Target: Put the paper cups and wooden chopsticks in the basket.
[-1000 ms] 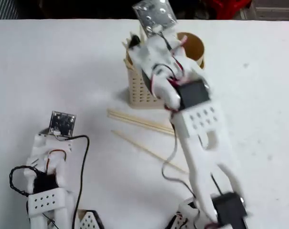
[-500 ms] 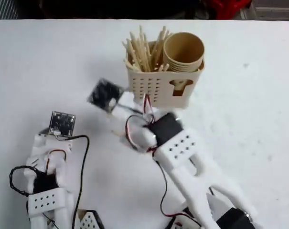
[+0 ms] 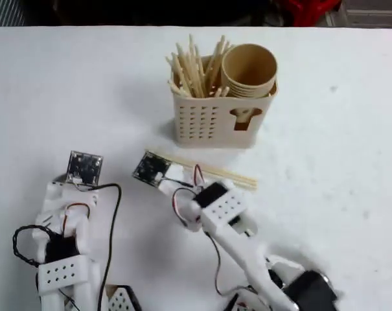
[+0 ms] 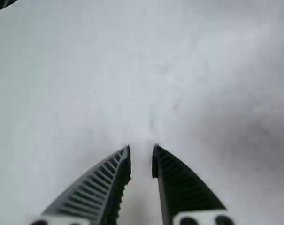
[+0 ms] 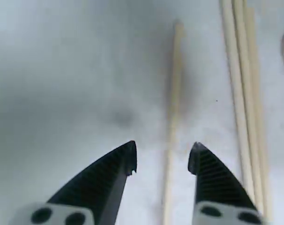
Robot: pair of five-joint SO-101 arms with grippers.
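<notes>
The basket (image 3: 216,122) stands on the table (image 3: 66,84), well beyond the right end effector (image 5: 163,157). It is packed with chopsticks (image 3: 194,68) on one side and stacked cups (image 3: 249,68) on the other. The right end effector is half open and grips nothing. One loose chopstick (image 5: 172,112) lies on the table between its fingers, with more loose sticks (image 5: 240,93) just beside. The left end effector (image 4: 142,150), barely open and empty, hangs over the table.

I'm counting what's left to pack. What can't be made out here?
Loose chopsticks: count unclear; in the high view the right arm covers part of them, in the right wrist view they run off the edge.
Paper cups: number in the stack hidden by the basket wall, high view.
</notes>
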